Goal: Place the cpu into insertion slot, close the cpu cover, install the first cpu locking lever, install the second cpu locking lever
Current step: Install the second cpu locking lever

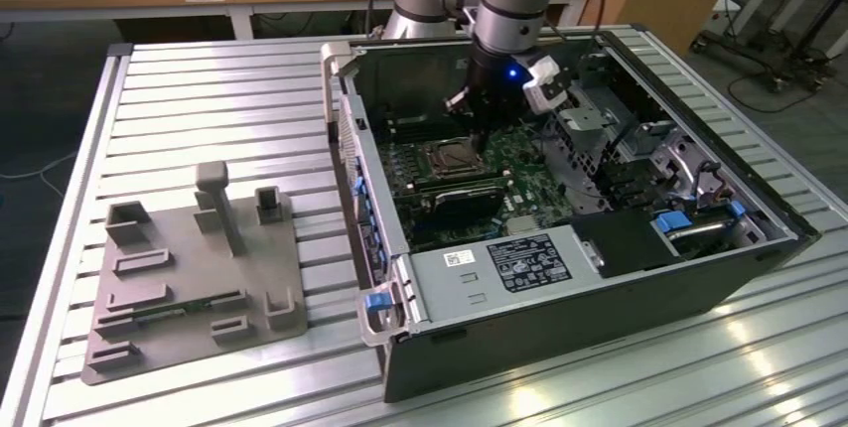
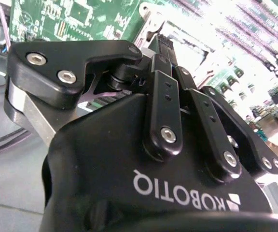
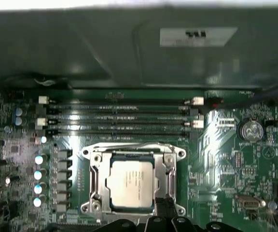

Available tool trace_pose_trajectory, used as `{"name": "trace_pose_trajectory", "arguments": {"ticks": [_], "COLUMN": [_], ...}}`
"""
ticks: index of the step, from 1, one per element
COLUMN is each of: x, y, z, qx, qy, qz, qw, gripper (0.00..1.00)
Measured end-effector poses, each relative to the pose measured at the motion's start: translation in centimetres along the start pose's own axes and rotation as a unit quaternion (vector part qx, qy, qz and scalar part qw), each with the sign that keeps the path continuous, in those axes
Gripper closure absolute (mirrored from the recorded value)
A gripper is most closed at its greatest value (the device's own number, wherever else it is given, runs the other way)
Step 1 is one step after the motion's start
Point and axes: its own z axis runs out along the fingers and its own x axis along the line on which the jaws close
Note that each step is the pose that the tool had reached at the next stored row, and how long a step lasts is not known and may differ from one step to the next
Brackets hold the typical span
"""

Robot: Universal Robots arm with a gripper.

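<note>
Slatted table [image 1: 199,109] carries the open computer; end effector [image 3: 164,209], shut and empty, hovers at the seated cpu's [image 3: 129,182] five o'clock; a misjudged descent could scrape it.

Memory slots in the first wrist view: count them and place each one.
4 memory slots, stacked in parallel between the case wall and the insertion slot, and nearest the socket. None seems hidden.

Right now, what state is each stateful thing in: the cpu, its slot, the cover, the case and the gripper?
cpu: seated flat in the insertion slot, metal top up.
insertion slot: occupied by the cpu.
cpu cover: down, framing the cpu.
computer case: lying on its side, open on top.
gripper: just above the socket's edge; fingers shut, empty.
</note>
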Motion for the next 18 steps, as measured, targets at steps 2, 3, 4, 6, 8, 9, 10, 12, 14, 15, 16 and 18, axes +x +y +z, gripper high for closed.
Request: {"name": "trace_pose_trajectory", "arguments": {"ticks": [2, 3, 4, 6, 8, 9, 10, 12, 14, 15, 16, 18], "x": [0.0, 0.0, 0.0, 0.0, 0.0, 0.0, 0.0, 0.0, 0.01, 0.0, 0.0, 0.0], "y": [-0.38, -0.55, -0.71, -1.03, -1.32, -1.45, -1.55, -1.68, -1.71, -1.73, -1.73, -1.73], "z": [0.0, 0.0, 0.0, -0.01, 0.0, 0.0, 0.0, 0.0, 0.0, -0.01, -0.01, -0.01], "qx": [-0.0001, 0.0, -0.0001, 0.0, 0.0, 0.0, -0.0001, -0.0001, -0.0001, 0.0, 0.0, 0.0], "qy": [0.0, 0.0, 0.0, 0.0, 0.0, 0.0, 0.0, 0.0, 0.0, 0.0, 0.0, 0.0], "qz": [0.0, 0.0, 0.0, 0.0, 0.0, 0.0, 0.0, 0.0, 0.0, 0.0, 0.0, 0.0], "qw": [1.0, 1.0, 1.0, 1.0, 1.0, 1.0, 1.0, 1.0, 1.0, 1.0, 1.0, 1.0], "gripper": [0.9, 0.9, 0.9, 0.9, 0.9, 0.9, 0.9, 0.9, 0.9, 0.9, 0.9, 0.9]}}
